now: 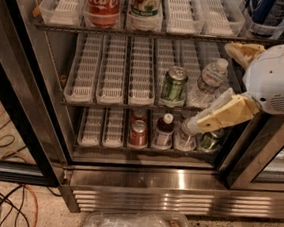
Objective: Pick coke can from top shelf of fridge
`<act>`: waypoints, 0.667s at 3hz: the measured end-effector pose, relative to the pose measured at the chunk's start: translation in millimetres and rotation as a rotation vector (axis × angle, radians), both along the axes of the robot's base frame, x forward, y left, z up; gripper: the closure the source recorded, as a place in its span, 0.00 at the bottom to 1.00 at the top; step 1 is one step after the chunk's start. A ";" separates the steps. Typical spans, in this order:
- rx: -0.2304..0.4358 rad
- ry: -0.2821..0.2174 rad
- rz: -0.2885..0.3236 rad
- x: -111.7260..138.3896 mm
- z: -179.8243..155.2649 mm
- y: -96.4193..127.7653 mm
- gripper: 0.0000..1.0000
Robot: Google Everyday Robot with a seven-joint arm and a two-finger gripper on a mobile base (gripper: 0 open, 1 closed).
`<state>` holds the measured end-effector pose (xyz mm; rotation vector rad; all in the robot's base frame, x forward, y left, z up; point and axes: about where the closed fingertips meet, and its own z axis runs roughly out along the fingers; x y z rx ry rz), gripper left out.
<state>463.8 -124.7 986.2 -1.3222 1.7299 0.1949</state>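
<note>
Two beige fingers (230, 113) of the tool (216, 86) stand spread wide, holding nothing, at 3 o'clock inside the fridge (175, 181). At 10 o'clock from it, the coke can (101, 1) stands upright on the top shelf (139, 33), just beside a white-and-green can (145, 3).

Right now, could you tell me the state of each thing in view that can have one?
fridge, door open.
coke can, upright on the top shelf, not gripped.
white-and-green can, upright beside the coke can.
green can, upright on the middle shelf.
water bottle, upright, capped.
end effector, open and empty, at the right by the middle shelf, below the coke can.
</note>
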 end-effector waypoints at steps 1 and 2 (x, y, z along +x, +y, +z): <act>0.157 -0.025 -0.020 6.5 11.8 17.2 0.00; 0.302 -0.056 -0.057 12.2 20.8 33.8 0.00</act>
